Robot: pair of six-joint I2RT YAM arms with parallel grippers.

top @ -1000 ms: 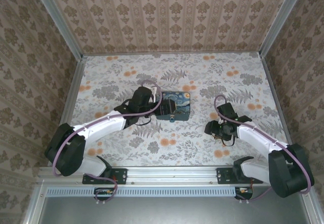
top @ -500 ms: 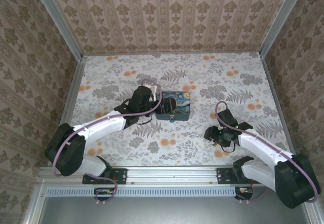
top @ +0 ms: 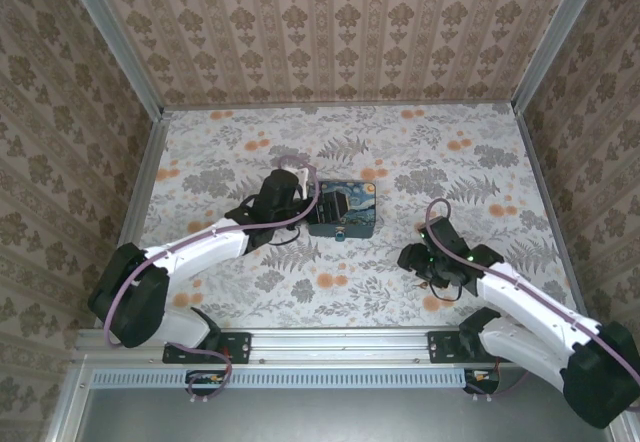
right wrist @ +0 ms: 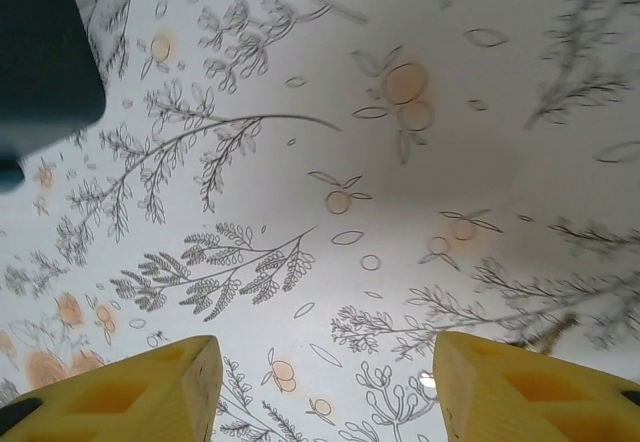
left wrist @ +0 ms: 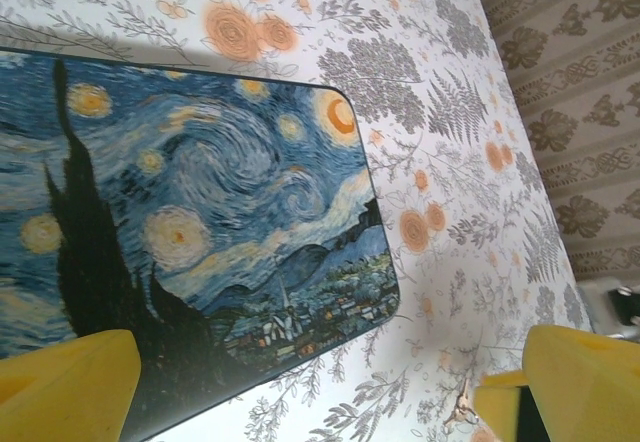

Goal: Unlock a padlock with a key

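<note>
The blue-and-yellow night-sky box (top: 342, 212) lies mid-floor. The tiny padlock (top: 341, 232) hangs at its near edge as a bluish glint. My left gripper (top: 292, 205) is at the box's left side. In the left wrist view it (left wrist: 310, 392) is open over the box lid (left wrist: 200, 212). A tiny brassy key (left wrist: 462, 407) lies on the floor beside its right finger (left wrist: 580, 382). My right gripper (top: 415, 259) hovers low over the floor, right of the box. It (right wrist: 327, 372) is open, with bare floor between the yellow fingers.
Patterned walls close in the floor on three sides. The metal base rail (top: 340, 342) runs along the near edge. A dark corner of the box (right wrist: 40, 62) sits at the upper left of the right wrist view.
My right arm has raised its gripper a little and turned it slightly. The left arm and the box have not moved.
</note>
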